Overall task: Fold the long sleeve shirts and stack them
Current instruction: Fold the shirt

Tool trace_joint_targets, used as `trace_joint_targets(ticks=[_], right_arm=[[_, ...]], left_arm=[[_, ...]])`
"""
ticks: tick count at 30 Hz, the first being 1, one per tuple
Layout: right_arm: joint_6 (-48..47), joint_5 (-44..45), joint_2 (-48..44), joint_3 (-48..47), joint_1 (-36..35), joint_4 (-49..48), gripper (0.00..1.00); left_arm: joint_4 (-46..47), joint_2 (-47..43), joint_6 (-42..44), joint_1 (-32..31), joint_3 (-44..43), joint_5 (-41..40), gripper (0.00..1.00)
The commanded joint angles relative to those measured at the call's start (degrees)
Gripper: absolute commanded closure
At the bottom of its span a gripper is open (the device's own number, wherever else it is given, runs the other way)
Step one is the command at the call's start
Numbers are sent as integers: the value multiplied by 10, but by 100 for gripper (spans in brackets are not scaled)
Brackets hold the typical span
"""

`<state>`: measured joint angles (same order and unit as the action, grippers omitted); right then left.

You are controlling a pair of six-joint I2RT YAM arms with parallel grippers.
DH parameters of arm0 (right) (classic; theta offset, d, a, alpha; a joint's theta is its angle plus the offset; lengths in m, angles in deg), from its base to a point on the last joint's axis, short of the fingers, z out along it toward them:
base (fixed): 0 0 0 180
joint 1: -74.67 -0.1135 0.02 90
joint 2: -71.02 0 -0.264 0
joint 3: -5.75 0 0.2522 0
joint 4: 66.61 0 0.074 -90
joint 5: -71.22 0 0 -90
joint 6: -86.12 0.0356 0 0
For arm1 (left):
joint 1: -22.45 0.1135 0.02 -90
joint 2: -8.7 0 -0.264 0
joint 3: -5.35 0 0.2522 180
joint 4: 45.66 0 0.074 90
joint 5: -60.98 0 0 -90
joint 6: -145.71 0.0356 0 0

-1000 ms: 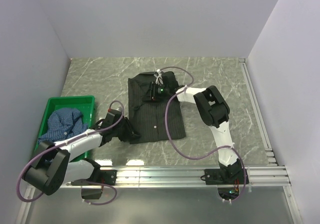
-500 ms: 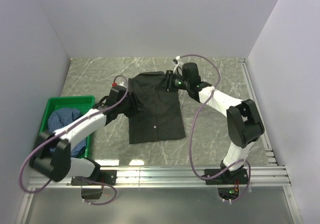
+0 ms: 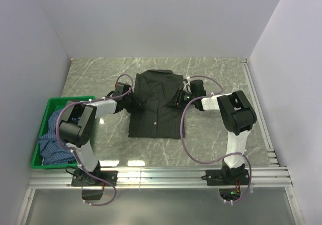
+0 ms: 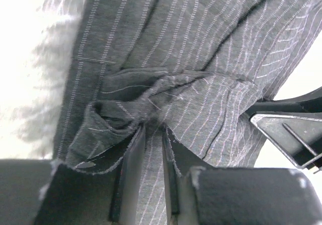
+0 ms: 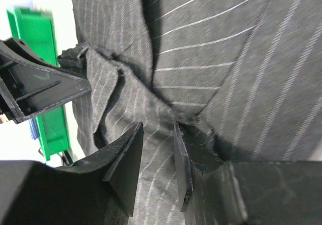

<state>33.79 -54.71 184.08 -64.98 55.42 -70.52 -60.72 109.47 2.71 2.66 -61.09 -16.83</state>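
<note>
The black pinstriped shirt (image 3: 156,111) lies folded in a rectangle at the table's middle, collar end far. My left gripper (image 3: 129,95) is at its left edge. In the left wrist view the jaws (image 4: 153,129) are partly closed on a bunched fold of the shirt (image 4: 201,44). My right gripper (image 3: 180,98) is at the shirt's right edge. In the right wrist view its jaws (image 5: 157,127) stand a little apart with pinstriped cloth (image 5: 226,44) lying loose beneath them. The blue checked shirt (image 3: 56,134) lies crumpled in the green crate (image 3: 70,100).
The green crate stands at the table's left, near the left arm; it also shows in the right wrist view (image 5: 43,74). Grey walls close the left, far and right sides. A metal rail (image 3: 176,175) runs along the near edge.
Both grippers have moved across to the black shirt's left and right edges and the left one has partly closed on it. The shirt has shifted slightly left and far. The blue shirt has slumped lower in the crate.
</note>
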Motion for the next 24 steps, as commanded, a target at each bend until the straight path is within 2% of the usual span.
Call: trace_joint_targets(ticks=[1, 3, 7, 11, 13, 16, 18, 20, 24], right_arm=[[-1, -4, 5, -14, 20, -39, 62], [-15, 2, -1, -22, 29, -17, 62], [-37, 10, -57, -19, 30, 26, 62], [-27, -11, -139, 20, 18, 33, 61], [-25, -19, -182, 47, -8, 33, 61], [-25, -5, -224, 83, -69, 45, 61], [-11, -7, -241, 109, -96, 18, 61], [20, -14, -246, 157, -126, -52, 61], [35, -20, -217, 206, -145, -119, 61]], left_arm=[[36, 26, -4, 9, -8, -8, 73], [43, 34, -9, 19, -9, 0, 72], [24, -1, 2, 14, -23, 20, 62], [-4, -119, 6, -5, 4, 15, 47], [-30, -162, 10, -27, 31, 0, 38], [-46, -232, 4, -54, 87, -8, 31], [-35, -270, -11, -65, 124, 13, 31], [-24, -293, -20, -69, 174, 13, 35], [9, -298, -15, -70, 232, 2, 47]])
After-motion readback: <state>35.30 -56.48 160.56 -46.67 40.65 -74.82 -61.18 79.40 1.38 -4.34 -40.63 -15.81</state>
